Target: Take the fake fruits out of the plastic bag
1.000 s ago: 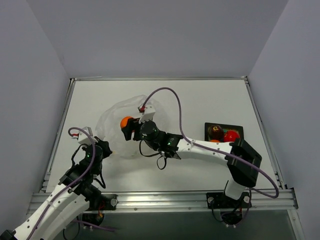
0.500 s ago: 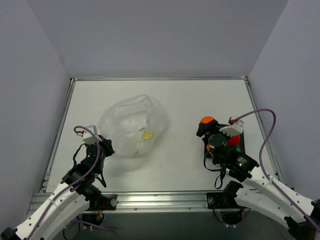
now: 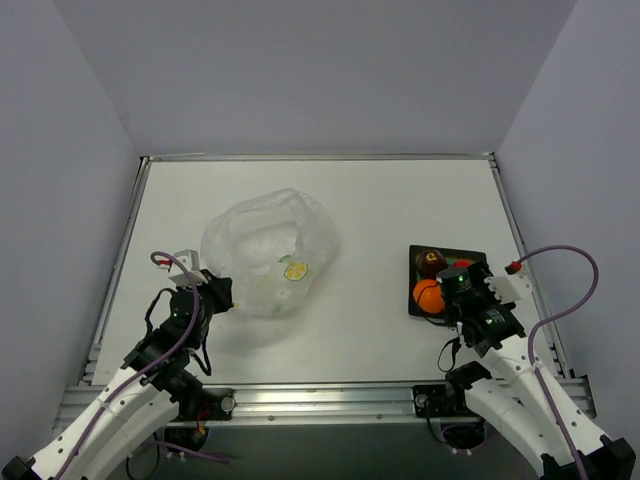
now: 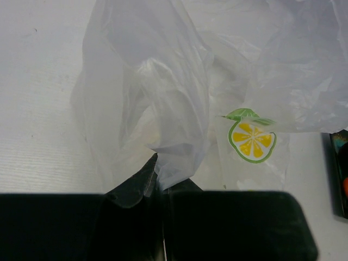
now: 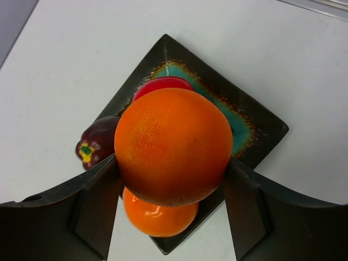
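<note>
The plastic bag [image 3: 268, 255] lies crumpled at centre left; a lemon print shows on it, and no fruit shows inside it. My left gripper [image 3: 216, 294] is shut on the bag's near edge, with a fold pinched between the fingertips in the left wrist view [image 4: 162, 182]. My right gripper [image 3: 440, 291] is shut on an orange ball [image 5: 173, 145] and holds it just above the black tray [image 5: 255, 125]. On the tray lie the second orange ball [image 5: 160, 220], the red fruit [image 5: 162, 84] and the maroon fruit [image 5: 98, 142].
The black tray with a teal centre [image 3: 472, 256] sits at the right of the white table. Grey walls close in the back and both sides. A metal rail runs along the near edge by the arm bases.
My right gripper carried the orange ball from the bag across to the right and now holds it over the tray. The bag has settled. My left gripper has stayed on the bag's edge.
</note>
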`<state>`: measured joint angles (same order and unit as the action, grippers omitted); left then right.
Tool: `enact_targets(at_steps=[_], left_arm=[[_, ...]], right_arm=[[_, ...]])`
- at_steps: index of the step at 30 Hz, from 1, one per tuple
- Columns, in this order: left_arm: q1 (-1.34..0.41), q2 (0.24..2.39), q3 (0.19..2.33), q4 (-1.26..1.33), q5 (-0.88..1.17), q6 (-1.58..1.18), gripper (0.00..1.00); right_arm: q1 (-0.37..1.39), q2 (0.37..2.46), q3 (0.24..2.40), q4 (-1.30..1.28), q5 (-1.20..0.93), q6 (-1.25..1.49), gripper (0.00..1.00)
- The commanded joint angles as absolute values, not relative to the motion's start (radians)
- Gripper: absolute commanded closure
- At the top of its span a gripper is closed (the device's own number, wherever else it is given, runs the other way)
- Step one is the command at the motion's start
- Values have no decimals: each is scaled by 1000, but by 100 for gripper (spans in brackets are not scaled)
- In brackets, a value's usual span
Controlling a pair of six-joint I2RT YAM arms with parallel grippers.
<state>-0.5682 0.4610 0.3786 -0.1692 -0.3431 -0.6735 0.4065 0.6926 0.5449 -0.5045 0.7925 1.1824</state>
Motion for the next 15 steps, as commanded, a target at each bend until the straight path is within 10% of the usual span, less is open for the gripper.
enact_targets(at_steps=[1,15], left_arm=[[-577,466,379,-117,-298,-672,98],[-609,460,376,-110,-314,-681,98]], right_arm=[[350,730,522,-555,815,1272,63],[313,877,466,-391,718,1287,62]])
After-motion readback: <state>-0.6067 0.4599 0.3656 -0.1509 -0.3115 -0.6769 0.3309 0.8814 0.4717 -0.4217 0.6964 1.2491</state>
